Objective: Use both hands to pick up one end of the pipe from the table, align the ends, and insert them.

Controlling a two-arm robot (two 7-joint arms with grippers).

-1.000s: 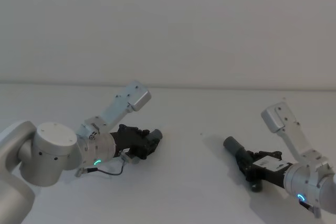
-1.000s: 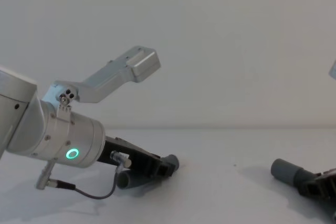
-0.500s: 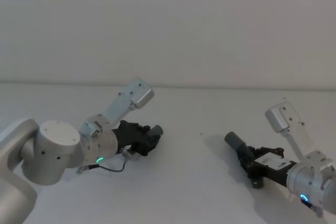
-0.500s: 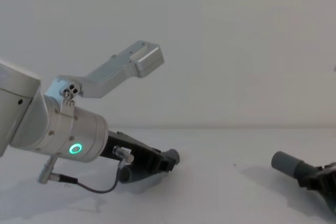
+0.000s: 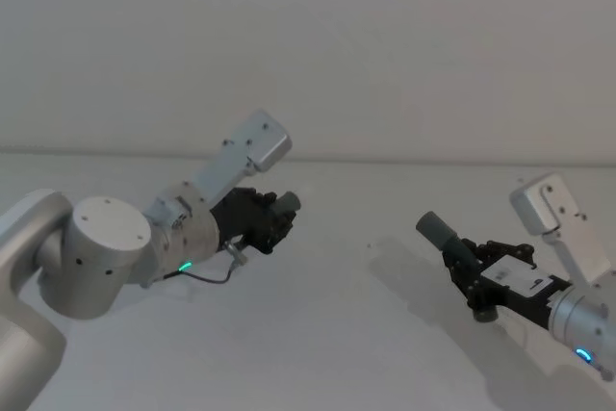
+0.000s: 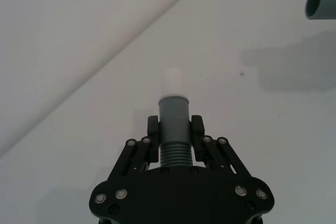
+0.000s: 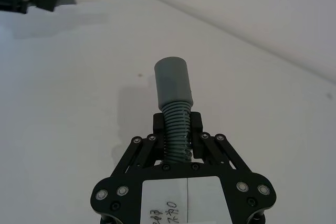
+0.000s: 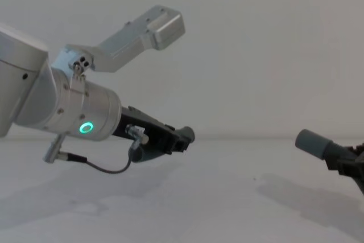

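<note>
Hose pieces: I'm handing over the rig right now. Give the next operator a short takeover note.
Left gripper: shut on the white-tipped hose piece, gripped on its smooth cuff, where it meets the ribs.
Right gripper: shut on the plain-cuffed hose piece, gripped on its ribbed part.
Both pieces are held above the table, ends far apart.
Done: both picked up.
Left: bring them together, align the ends, insert the white tip into the open cuff.
</note>
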